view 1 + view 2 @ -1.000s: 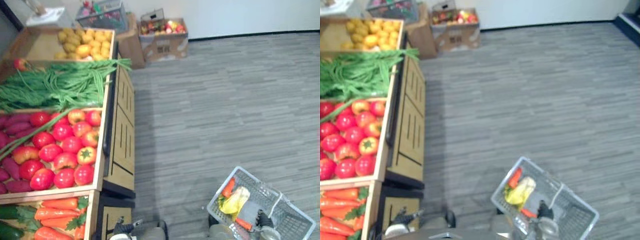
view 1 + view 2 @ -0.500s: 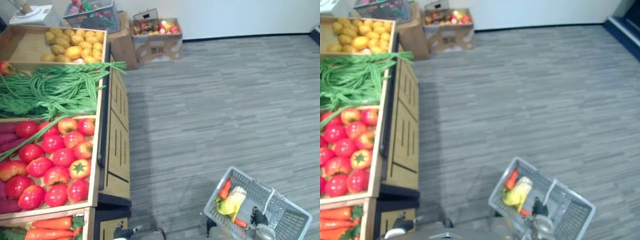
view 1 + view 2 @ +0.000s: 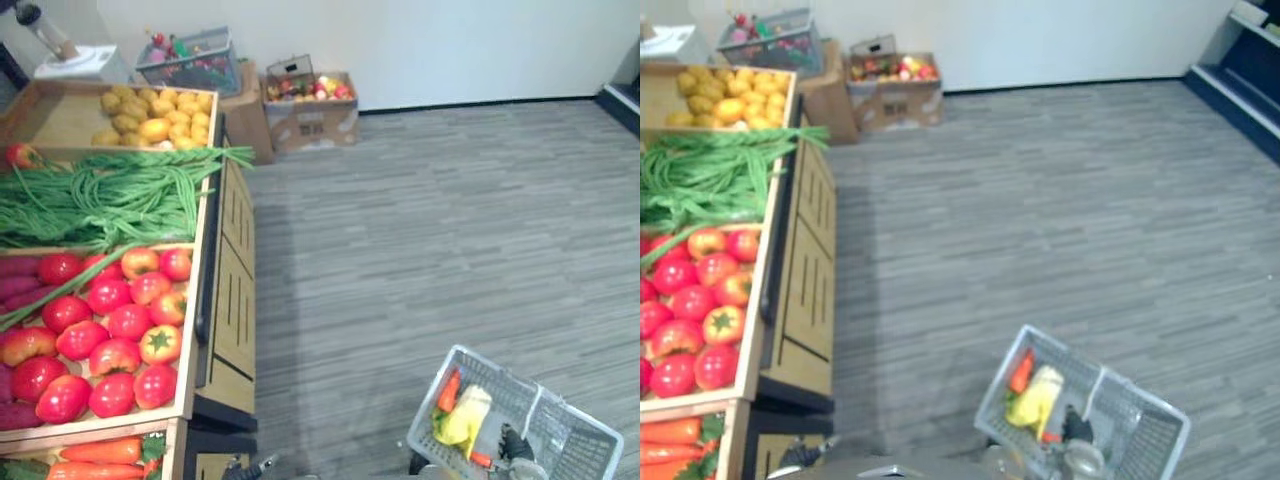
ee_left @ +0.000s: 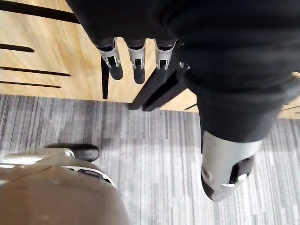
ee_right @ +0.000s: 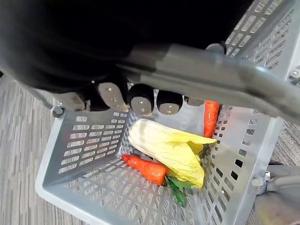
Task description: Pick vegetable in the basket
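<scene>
Veg sits in the grey slotted plastic basket (image 3: 575, 445), lower right, with the right hand (image 5: 140, 99) carrying it, fingers curled round its handle (image 5: 211, 86). Those orange carrots (image 5: 146, 169) look stiff, so grab mid-body. The yellow leafy vegetable (image 5: 168, 149) seems soft, so cradle it. The left hand (image 4: 137, 63) has its fingers hanging loose, empty.

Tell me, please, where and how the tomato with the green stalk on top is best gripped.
I would grip the tomato across its round sides, coming straight down from above. It sits stalk up, packed among other tomatoes by the crate wall, so only its top is free. The left robot hand is open and holds nothing.
</scene>
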Controlling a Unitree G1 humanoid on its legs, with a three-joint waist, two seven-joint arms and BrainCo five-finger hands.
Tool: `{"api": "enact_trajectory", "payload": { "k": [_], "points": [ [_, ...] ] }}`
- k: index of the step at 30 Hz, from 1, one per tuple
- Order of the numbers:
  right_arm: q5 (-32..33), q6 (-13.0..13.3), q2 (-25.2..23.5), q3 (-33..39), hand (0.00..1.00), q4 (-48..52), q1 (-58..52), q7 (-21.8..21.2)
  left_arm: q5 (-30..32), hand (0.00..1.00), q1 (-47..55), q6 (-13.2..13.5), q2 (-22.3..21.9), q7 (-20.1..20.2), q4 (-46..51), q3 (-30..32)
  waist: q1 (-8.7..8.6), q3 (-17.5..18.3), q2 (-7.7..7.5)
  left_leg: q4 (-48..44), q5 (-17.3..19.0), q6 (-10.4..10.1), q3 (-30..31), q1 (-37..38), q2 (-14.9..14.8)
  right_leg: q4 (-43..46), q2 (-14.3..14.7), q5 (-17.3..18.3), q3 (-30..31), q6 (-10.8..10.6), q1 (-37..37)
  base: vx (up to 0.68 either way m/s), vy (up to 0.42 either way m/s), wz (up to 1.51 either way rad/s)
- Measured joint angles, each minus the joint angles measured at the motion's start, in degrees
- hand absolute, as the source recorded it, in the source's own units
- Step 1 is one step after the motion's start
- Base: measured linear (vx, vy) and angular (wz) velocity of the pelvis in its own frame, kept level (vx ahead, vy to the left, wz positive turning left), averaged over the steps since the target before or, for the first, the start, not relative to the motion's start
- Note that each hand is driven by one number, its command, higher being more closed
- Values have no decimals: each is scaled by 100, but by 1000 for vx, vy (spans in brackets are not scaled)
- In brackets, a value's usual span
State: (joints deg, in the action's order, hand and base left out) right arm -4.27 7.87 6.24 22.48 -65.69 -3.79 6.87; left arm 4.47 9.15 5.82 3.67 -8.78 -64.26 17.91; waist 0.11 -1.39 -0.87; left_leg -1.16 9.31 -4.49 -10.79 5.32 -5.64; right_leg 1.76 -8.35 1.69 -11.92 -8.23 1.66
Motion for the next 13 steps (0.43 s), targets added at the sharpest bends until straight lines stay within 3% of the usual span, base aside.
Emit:
{"api": "enact_trajectory", "payload": {
  "k": [6,13],
  "points": [
    [-13,-9,11,-154,100,-55,-10,-4,-113,0,-2,26,-11,48,-77,44,3,90,30,111,-32,-105,46,99,-160,-293,204,-94,-70,125,-204,18,-56,3],
    [-13,-5,25,-277,100,-70,-14,-36,-214,0,-22,27,1,48,-82,59,-8,93,-21,105,-29,-108,52,110,-62,-482,143,-159,-83,93,-345,44,20,2]
  ]
}}
